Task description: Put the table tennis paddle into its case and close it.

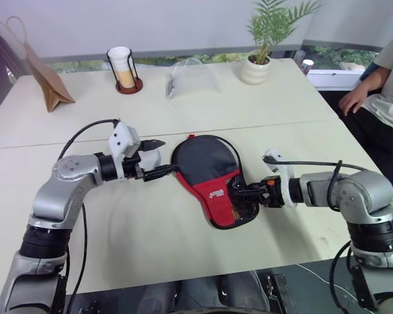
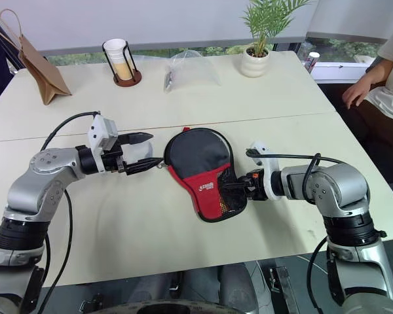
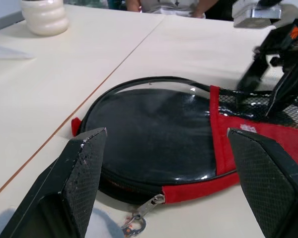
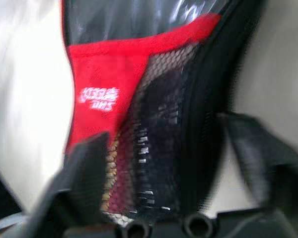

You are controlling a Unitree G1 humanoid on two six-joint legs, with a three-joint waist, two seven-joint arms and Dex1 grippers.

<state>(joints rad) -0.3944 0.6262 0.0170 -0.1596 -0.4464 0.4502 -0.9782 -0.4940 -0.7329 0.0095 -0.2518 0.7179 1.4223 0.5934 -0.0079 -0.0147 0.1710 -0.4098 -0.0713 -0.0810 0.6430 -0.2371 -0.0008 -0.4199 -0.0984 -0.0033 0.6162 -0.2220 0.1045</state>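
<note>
I see the case (image 1: 213, 180) lying flat on the desk (image 1: 262, 111) between my two hands, its zipper pull (image 3: 139, 221) at the round end. My left hand (image 1: 158, 159) sits just beside that end, fingers spread wide, holding nothing. My right hand (image 1: 247, 193) is at the mesh end, fingers apart astride the edge, gripping nothing.

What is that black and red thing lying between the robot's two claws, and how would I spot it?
Look at the near half of the big cream table, between the two grippers. The case lies flat there: a paddle-shaped soft pouch with a black round end, a red panel with a small white logo, and a mesh patch. Nothing else on the table is red and black.
</note>
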